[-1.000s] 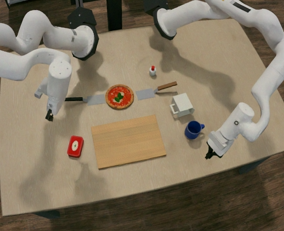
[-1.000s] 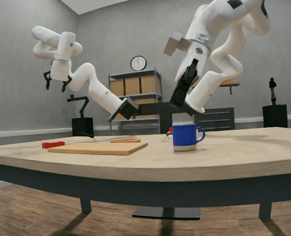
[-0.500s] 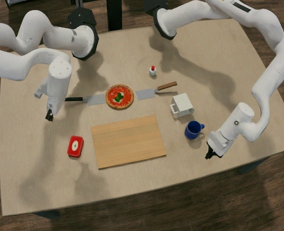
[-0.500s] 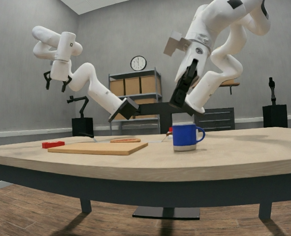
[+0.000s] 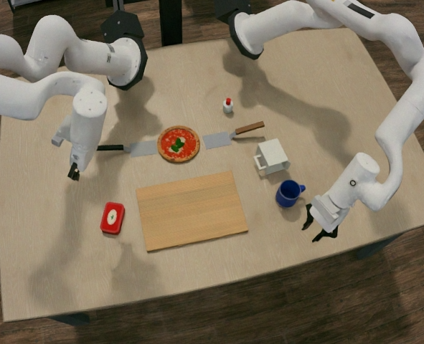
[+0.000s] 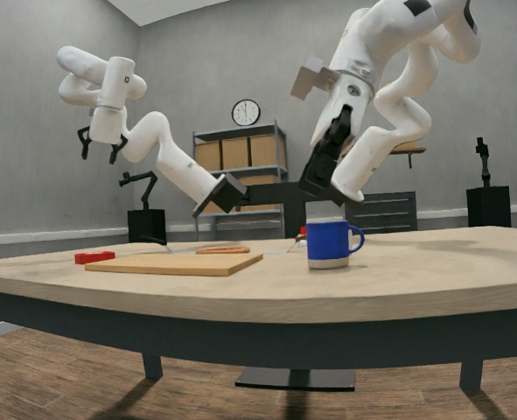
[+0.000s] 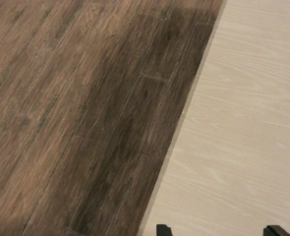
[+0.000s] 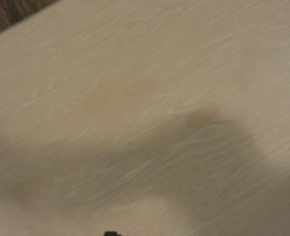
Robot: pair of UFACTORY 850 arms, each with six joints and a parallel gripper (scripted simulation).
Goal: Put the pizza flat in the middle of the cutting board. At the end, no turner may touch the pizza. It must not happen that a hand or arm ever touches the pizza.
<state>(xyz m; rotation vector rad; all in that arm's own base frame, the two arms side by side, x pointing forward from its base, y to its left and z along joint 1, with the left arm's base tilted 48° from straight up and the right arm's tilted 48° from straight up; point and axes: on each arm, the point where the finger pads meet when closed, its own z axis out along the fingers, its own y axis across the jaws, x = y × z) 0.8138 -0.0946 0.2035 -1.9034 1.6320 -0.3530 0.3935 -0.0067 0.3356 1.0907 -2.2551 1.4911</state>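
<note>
The pizza point(image 5: 167, 147) point(image 6: 222, 250) lies flat on the table behind the cutting board point(image 5: 193, 213) point(image 6: 172, 264), off it. A black-handled turner point(image 5: 142, 148) lies with its blade close beside the pizza; whether they touch is unclear. A brown-handled turner point(image 5: 217, 140) lies on the pizza's other side, with a small gap. My left gripper point(image 5: 308, 234) point(image 6: 311, 188) point(image 7: 220, 230) is partly open and empty, high near the front edge beyond the blue mug. My right gripper point(image 5: 73, 175) point(image 6: 99, 160) is open and empty, high above the table on the black handle's side; the right wrist view shows one fingertip.
A blue mug point(image 5: 286, 196) point(image 6: 328, 241) and a white block-like object with a handle point(image 5: 273, 153) stand beside the board. A red box point(image 5: 111, 222) point(image 6: 94, 257) lies on the board's other side. A small white bottle with a red cap point(image 5: 227, 107) stands behind the brown-handled turner.
</note>
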